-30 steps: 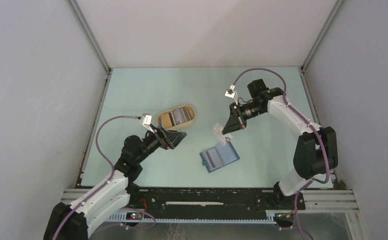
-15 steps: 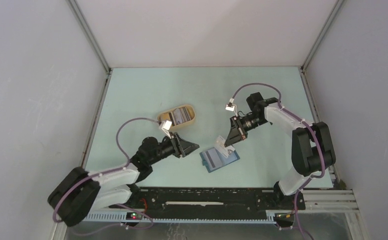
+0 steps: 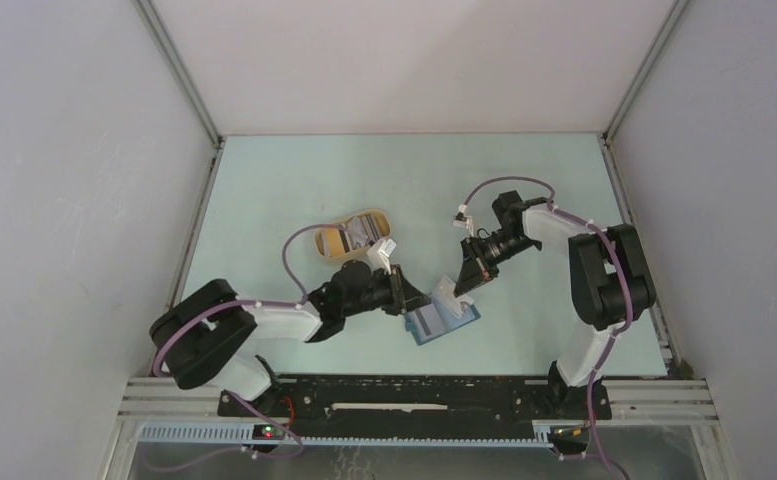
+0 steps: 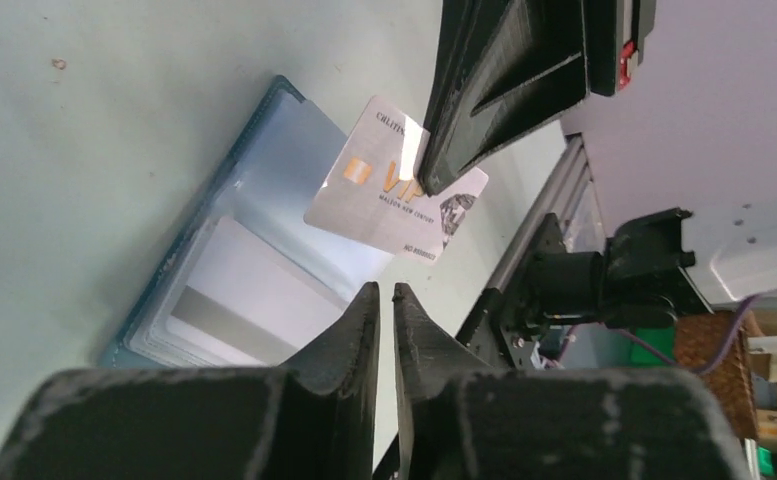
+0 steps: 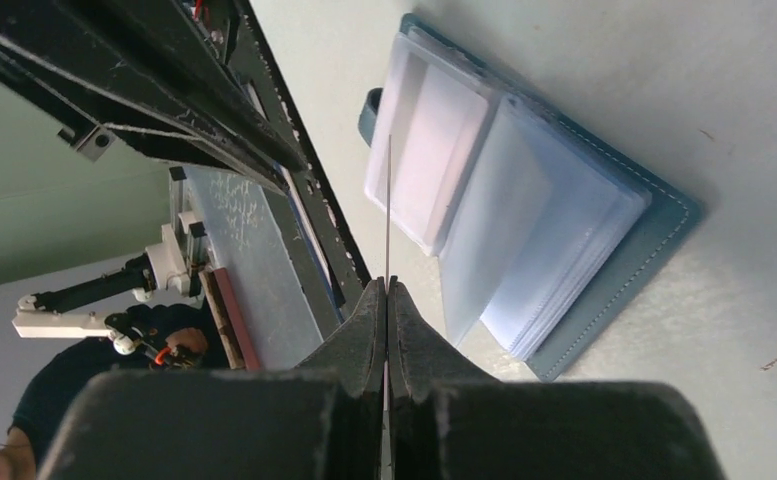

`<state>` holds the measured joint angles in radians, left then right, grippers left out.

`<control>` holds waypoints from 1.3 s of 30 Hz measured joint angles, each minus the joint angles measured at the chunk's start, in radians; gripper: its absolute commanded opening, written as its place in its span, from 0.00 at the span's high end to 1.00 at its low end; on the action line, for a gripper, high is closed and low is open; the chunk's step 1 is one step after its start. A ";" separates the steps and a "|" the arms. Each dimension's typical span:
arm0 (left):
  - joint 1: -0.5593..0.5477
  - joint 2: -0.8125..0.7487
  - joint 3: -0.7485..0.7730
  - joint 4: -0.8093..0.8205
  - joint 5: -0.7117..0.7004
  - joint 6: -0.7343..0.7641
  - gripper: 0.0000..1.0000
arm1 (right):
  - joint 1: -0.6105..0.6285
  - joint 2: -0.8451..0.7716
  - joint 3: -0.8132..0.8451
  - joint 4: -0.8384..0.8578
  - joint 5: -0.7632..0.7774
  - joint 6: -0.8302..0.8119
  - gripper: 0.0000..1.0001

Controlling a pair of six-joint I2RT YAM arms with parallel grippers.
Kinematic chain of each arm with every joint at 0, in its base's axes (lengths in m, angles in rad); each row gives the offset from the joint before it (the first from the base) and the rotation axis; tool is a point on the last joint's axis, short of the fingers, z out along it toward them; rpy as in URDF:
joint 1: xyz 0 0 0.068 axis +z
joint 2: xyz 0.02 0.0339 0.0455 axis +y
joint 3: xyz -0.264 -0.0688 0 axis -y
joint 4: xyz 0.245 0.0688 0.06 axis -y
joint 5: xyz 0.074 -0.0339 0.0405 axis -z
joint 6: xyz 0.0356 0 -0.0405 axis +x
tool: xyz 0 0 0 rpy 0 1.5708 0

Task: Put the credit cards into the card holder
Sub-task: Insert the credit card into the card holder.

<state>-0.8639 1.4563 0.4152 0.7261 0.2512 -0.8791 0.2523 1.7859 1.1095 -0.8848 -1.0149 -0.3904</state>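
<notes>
The card holder [image 3: 448, 326] lies open on the table, a pale striped card [image 4: 239, 290] in one of its slots. My right gripper [image 3: 457, 284] is shut on a silver credit card [image 4: 384, 195], held on edge just above the holder's clear slots [image 5: 524, 230]. That credit card [image 5: 388, 200] shows as a thin line in the right wrist view. My left gripper [image 4: 386, 290] hovers at the holder's left side, its jaws nearly together with only a thin slit and nothing between them. More credit cards [image 3: 364, 232] lie in the tan tray.
The tan oval tray [image 3: 354, 213] sits behind the left arm [image 3: 264, 320], which stretches across the table's near left. The black rail [image 3: 414, 395] runs along the near edge. Grey walls enclose both sides and the back.
My left arm has swung right from the tray to the card holder while its jaws closed. My right gripper has come down and nearer with the silver card.
</notes>
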 measured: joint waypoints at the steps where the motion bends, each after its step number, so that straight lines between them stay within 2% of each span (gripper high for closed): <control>1: -0.006 0.010 0.023 -0.035 -0.013 0.007 0.87 | -0.001 0.010 0.000 0.000 0.006 0.002 1.00; 8: -0.022 0.043 0.100 -0.226 -0.092 0.049 0.87 | -0.002 0.078 0.011 -0.005 0.034 0.007 1.00; 13: -0.024 0.068 0.112 -0.293 -0.109 0.063 0.87 | -0.002 0.095 0.018 -0.008 0.043 0.007 1.00; 39: -0.032 0.129 0.150 -0.354 -0.117 0.077 0.88 | 0.025 0.166 0.029 -0.011 0.086 0.031 1.00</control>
<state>-0.8959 1.5848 0.5652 0.3717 0.1337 -0.8024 0.2775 1.9514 1.1381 -0.8959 -0.9291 -0.3595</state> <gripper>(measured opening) 0.122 0.007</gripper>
